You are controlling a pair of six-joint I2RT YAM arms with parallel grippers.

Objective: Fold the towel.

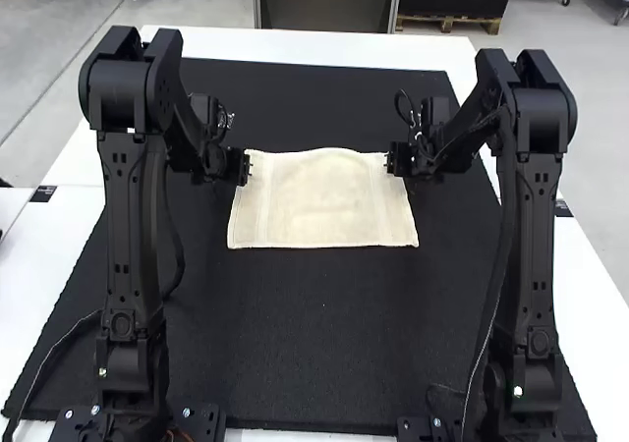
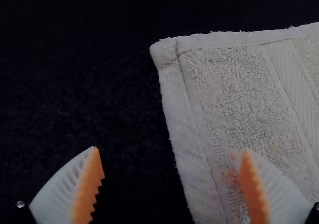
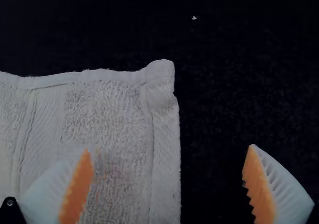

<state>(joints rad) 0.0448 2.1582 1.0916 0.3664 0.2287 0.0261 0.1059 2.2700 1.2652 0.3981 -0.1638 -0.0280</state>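
The cream towel [image 1: 322, 201] lies spread, roughly rectangular, with its far edge slightly curved. At its far left corner is my left gripper [image 1: 248, 167]; at the far right corner is my right gripper [image 1: 391, 162]. In the left wrist view, the left gripper [image 2: 172, 167] is open, one finger over the towel [image 2: 234, 94] and the other over the dark mat, the towel's side edge between them. The right gripper [image 3: 167, 162] is likewise open in the right wrist view, straddling the opposite side edge of the towel [image 3: 109, 119]. Nothing is pinched in either.
A black mat [image 1: 314, 334] lies under the towel and extends around it on all sides. White tabletop [image 1: 295, 44] borders the mat. A small white speck [image 3: 194, 18] lies on the mat beyond the towel's corner.
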